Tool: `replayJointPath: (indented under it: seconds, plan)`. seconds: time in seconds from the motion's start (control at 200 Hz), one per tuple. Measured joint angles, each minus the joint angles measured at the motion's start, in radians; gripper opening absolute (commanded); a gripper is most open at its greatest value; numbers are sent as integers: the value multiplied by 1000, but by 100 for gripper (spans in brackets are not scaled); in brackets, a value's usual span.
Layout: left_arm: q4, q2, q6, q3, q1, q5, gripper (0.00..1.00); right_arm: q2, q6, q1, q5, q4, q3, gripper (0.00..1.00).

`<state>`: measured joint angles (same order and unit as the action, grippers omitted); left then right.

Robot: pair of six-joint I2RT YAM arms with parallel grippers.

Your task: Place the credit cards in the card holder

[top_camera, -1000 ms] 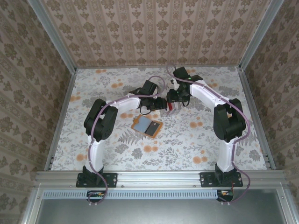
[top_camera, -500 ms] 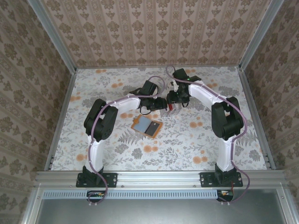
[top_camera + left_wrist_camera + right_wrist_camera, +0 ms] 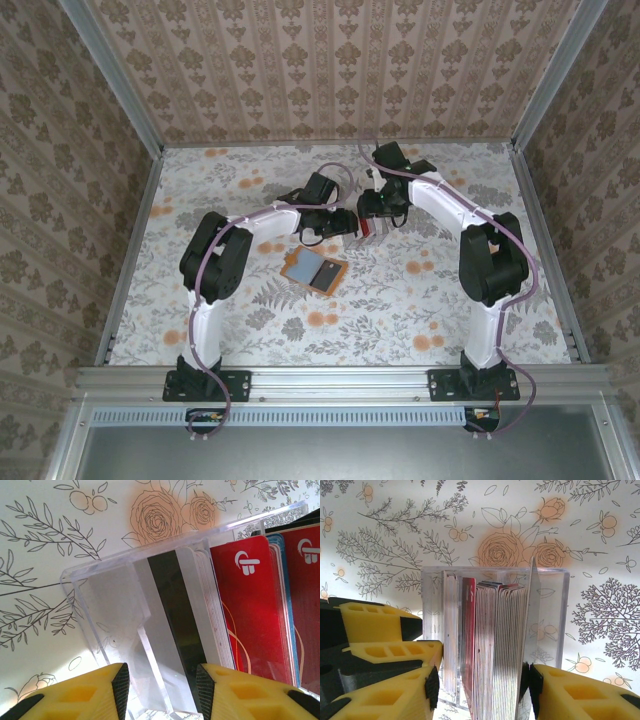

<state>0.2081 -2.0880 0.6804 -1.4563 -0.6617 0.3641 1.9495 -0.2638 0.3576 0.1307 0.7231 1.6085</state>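
The credit cards point(image 3: 495, 645) stand on edge as a thick stack, red, white and grey, inside a clear plastic box point(image 3: 550, 605). My right gripper point(image 3: 482, 690) reaches down over the stack, its pads closing on the two outer faces. In the left wrist view the red cards point(image 3: 250, 605) stand in the box point(image 3: 110, 595), and my left gripper point(image 3: 162, 690) is part open at that box's end. From above, both grippers meet at mid-table: left gripper point(image 3: 348, 222), right gripper point(image 3: 378, 212), cards point(image 3: 367, 229). The orange card holder point(image 3: 300, 272) lies flat nearer the bases, a grey card on it.
Yellow fingers point(image 3: 385, 652) of the left gripper sit against the box's left side in the right wrist view. The floral tablecloth point(image 3: 430, 300) is bare around the arms. Patterned walls and a metal frame point(image 3: 135, 250) enclose the table.
The right arm has shifted slightly, its wrist a little farther back. Both grippers and the box stay where they were. The card holder has not moved.
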Motion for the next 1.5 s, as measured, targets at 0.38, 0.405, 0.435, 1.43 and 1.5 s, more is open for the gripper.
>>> replayJointPath:
  seconds: [0.38,0.405,0.435,1.43,1.5]
  plan:
    - [-1,0,0,0,-1,0,45,-1,2,-23,5,0,0,30]
    - [-1,0,0,0,-1,0,45,-1,3,-24,5,0,0,28]
    - [-1,0,0,0,-1,0,45,-3,2,-27,5,0,-2,25]
    - [0,109,-4,1,-5,0,49,-268,11,-96,-7,-90,-135,0]
    - [-67,137,21,27,-2,23,50,-290,-13,-100,45,-190,-186,0]
